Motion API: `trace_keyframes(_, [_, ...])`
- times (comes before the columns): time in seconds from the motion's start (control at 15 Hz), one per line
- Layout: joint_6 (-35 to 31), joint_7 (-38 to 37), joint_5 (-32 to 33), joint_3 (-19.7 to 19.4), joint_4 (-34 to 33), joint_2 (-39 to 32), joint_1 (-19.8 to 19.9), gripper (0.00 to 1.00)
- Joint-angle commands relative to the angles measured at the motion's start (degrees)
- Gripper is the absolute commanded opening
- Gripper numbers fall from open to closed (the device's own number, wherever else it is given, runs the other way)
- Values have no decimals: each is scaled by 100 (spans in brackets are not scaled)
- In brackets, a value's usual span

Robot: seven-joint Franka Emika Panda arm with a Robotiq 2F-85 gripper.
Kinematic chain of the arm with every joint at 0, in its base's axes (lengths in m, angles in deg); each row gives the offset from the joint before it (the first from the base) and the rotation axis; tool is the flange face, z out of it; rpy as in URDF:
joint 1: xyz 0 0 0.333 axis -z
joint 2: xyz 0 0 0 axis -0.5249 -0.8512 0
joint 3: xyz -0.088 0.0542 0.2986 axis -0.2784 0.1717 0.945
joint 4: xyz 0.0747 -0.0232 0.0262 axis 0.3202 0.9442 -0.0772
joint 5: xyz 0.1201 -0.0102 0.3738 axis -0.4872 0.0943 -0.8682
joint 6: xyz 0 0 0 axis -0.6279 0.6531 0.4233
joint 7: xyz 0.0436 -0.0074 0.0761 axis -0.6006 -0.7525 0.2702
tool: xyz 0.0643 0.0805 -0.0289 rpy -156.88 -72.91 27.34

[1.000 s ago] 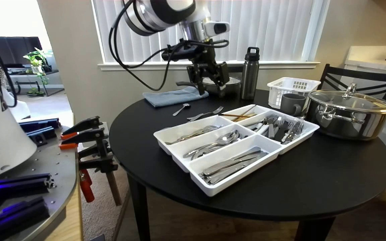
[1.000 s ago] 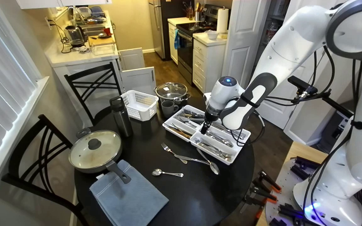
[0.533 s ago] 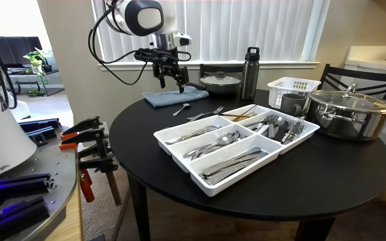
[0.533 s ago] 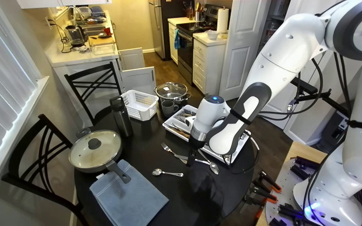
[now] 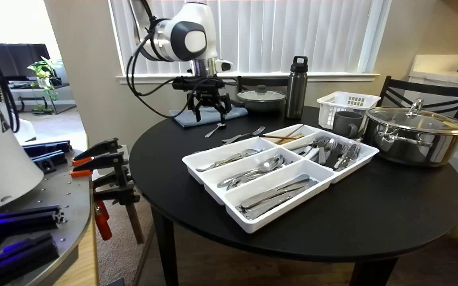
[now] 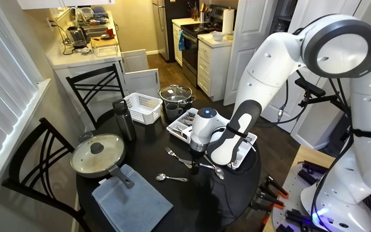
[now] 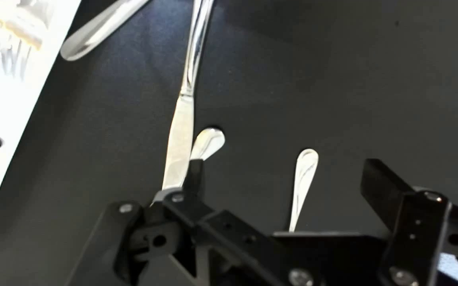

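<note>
Pale vertical blinds point(image 5: 324, 39) are hanging behind a round black table point(image 5: 380, 206), and from where I am standing the gripper point(image 5: 210, 118) is hovering above some loose cutlery. Its place is what is changing: a moment ago it was hanging over the white cutlery tray point(image 5: 317, 171), and now it is poising seemingly lower, out beyond the tray's edge. That shift, I am judging, is putting the loose pieces, rather than those lying in the compartments, within its nearest reach.

Its two fingers are standing wide apart and gripping nothing. In the wrist view a teaspoon point(image 7: 303, 174) lying on the table is showing its handle in the gap between them; the gripper seems to be floating above it, not touching. Closer to the tray, a table knife point(image 7: 182, 127) is lying with its blade meeting the handle of a fork point(image 6: 171, 152), and one finger is partly hiding that spot. A larger spoon point(image 6: 219, 172) is resting near the knife's handle; whether those two are touching, I am not managing to tell.

Around them, a lidded frying pan point(image 6: 95, 161) is reaching its handle over a folded blue towel point(image 6: 143, 199), and a steel bottle point(image 6: 126, 124) is standing upright beside the pan. Past the tray, a glass-lidded pot point(image 5: 424, 153) is gleaming.
</note>
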Motion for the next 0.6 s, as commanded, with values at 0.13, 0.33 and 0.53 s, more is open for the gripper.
trace_keyframes(0.13, [98, -503, 646, -709, -895, -725, -1108, 100])
trace_keyframes(0.33, [104, -648, 683, -830, -1186, -969, -1411, 100])
trace_keyframes(0.53, [34, -906, 608, -970, -1440, -1187, -1601, 100])
